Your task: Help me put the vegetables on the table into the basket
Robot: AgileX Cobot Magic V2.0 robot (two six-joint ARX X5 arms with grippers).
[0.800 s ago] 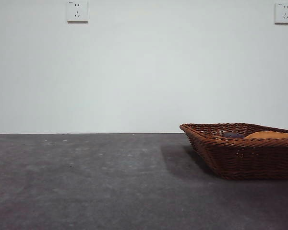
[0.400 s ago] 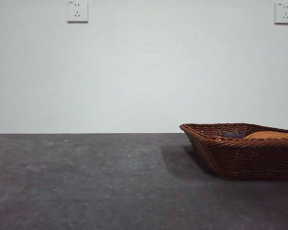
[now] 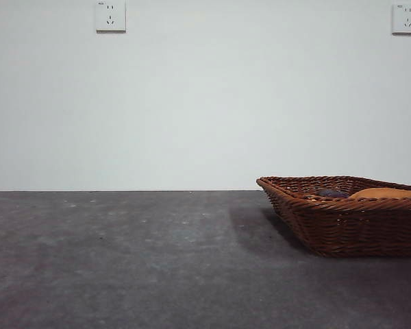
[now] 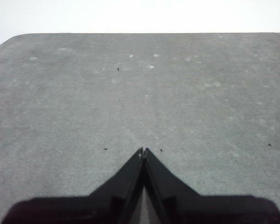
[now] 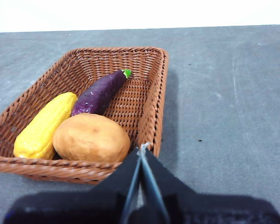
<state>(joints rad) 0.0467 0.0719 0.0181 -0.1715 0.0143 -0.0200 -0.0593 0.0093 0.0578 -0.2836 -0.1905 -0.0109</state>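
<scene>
The brown woven basket (image 3: 349,229) stands on the dark grey table (image 3: 137,260) at the right; it also shows in the right wrist view (image 5: 144,70). In it lie the yellow corn cob (image 5: 44,126), the orange-brown potato (image 5: 91,138) and a dark purple oblong vegetable with a green tip (image 5: 100,92). In the front view only the potato's top (image 3: 387,194) and a bit of the purple one (image 3: 332,194) show over the rim. My right gripper (image 5: 143,147) is shut and empty, just outside the basket's near rim. My left gripper (image 4: 143,150) is shut and empty over bare table.
A white wall with two sockets (image 3: 110,16) stands behind the table. The table's far edge and a rounded corner (image 4: 14,39) show in the left wrist view. Neither arm shows in the front view.
</scene>
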